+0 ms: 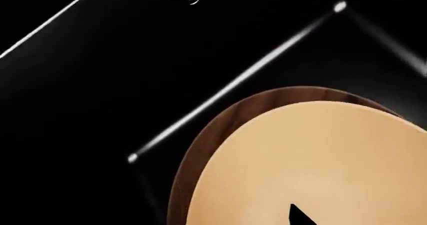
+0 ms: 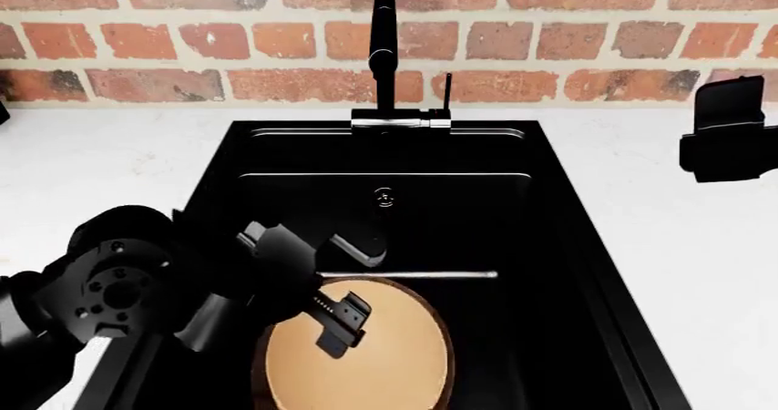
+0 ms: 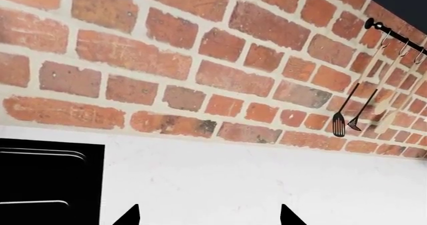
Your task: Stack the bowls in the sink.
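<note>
I have the sink (image 2: 571,246) filling the middle of the head view, faucet (image 2: 384,55) at the upper centre against the brick wall (image 2: 547,36). Low in the frame, just left of centre, the cream bowl (image 2: 389,364) sits nested in the brown bowl (image 2: 428,308), whose rim shows only as a thin crescent around it, so I judge the stack made, both on the sink floor. The drain is not visible from here; the small steel button (image 2: 384,197) sits on the back wall.

My left gripper (image 2: 342,323) hangs over the cream bowl's upper left edge; whether its jaws are apart or clamping the rim I cannot tell. To finish well I would confirm release, then lift straight up so the nest is not dragged.

My right gripper (image 3: 208,216) is parked at the upper right over the counter (image 3: 233,180), fingers spread and empty.
</note>
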Controlling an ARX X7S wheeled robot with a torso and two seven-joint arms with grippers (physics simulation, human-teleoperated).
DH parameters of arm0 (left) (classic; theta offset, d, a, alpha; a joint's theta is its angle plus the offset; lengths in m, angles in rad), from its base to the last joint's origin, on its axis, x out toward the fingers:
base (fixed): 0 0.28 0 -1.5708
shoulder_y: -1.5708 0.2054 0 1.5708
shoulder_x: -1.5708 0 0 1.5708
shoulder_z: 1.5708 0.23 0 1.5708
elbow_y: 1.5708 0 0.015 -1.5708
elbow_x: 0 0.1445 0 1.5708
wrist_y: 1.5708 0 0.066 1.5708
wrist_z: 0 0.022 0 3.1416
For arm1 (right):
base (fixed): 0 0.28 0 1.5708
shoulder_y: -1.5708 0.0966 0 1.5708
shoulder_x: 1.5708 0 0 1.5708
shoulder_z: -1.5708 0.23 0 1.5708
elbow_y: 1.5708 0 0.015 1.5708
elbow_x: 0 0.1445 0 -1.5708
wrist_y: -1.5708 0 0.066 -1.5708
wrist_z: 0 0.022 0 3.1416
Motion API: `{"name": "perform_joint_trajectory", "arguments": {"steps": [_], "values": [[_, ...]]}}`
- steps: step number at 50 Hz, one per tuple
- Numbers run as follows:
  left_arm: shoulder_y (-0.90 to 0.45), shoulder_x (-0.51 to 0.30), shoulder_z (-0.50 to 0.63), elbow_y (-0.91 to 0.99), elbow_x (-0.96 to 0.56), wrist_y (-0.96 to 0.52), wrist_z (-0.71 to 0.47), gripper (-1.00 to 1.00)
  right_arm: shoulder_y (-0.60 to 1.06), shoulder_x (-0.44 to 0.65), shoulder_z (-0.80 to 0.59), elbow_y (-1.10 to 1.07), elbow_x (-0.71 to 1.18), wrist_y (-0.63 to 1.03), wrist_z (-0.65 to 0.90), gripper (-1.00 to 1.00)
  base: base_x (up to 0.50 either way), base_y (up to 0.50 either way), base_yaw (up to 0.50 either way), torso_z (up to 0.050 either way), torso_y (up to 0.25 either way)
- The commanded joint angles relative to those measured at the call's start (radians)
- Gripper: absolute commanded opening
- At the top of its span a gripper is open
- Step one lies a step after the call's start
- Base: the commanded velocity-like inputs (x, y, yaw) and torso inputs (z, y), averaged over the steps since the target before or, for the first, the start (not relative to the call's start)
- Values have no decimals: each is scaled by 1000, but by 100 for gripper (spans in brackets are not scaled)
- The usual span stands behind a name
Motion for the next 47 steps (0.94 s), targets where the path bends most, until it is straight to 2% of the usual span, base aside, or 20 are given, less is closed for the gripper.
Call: {"name": "perform_joint_trajectory", "arguments": {"steps": [1,13,27,47], "values": [[-96,-29,-49,41,-87,-16,-81,100,4,-1,4,5,3,4,0,100,0,0,0,0,0],[-318,-137,-158,122,-322,-23,-236,100,65,-1,30,9,69,30,28,100,0,0,0,0,0],[-559,-306,-182,171,-579,-74,-400,100,182,-1,74,25,173,81,68,100,0,0,0,0,0],[-752,-455,-222,167,-720,-96,-487,100,225,40,309,30,284,162,89,100,0,0,0,0,0]]}}
